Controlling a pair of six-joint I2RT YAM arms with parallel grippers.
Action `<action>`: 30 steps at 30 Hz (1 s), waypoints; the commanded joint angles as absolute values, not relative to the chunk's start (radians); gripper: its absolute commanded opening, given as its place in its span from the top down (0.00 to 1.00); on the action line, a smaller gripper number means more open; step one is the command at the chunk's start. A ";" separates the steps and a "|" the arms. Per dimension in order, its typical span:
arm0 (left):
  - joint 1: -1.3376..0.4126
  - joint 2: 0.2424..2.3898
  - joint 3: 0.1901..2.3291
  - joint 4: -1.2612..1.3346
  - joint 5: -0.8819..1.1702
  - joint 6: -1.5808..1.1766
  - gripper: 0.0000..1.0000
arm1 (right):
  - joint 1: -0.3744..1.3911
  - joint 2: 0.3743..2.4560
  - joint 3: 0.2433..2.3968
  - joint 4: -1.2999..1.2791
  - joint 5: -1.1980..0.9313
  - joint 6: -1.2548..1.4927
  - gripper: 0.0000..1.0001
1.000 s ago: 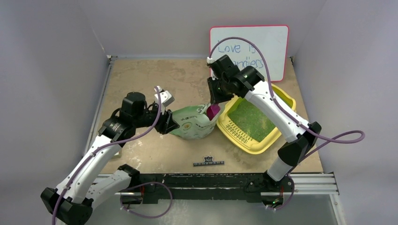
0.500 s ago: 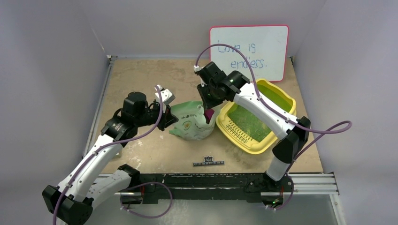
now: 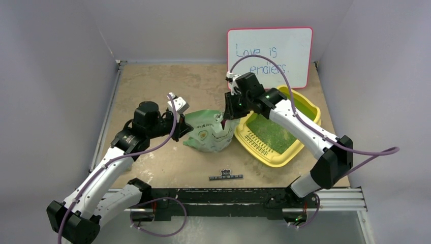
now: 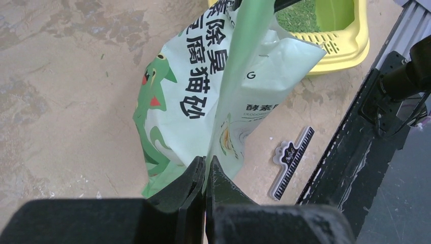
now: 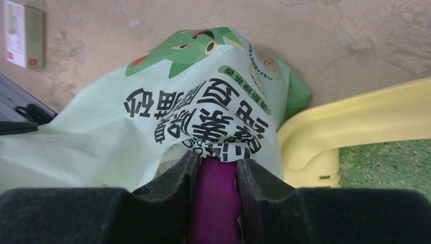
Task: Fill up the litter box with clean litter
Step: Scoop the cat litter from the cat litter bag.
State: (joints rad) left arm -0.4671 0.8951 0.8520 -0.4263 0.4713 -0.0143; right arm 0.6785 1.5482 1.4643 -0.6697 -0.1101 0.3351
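The yellow litter box (image 3: 277, 155) sits right of centre with a layer of green clean litter (image 3: 272, 133) in it. A pale green printed bag (image 3: 207, 133) stands against its left end. My left gripper (image 4: 207, 165) is shut on the bag's upper left edge. At the bag's mouth, my right gripper (image 5: 216, 165) is shut on the handle of a magenta scoop (image 5: 217, 198). The scoop's head is hidden inside the bag. The box rim (image 5: 356, 122) and litter (image 5: 386, 162) lie just right of the scoop.
A white red-framed board (image 3: 269, 53) leans on the back wall behind the box. A small black comb-shaped tag (image 3: 225, 177) lies near the front edge, by the black rail (image 3: 244, 195). A small box lies at the front left, by the left arm.
My left gripper has shut on the bag's edge and the bag stands more upright. The right arm moved down, and the scoop's head has gone into the bag mouth.
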 commanded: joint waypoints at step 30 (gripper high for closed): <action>-0.468 0.885 0.930 -0.348 0.514 -0.109 1.00 | 0.133 1.127 0.874 -0.044 -0.982 0.809 1.00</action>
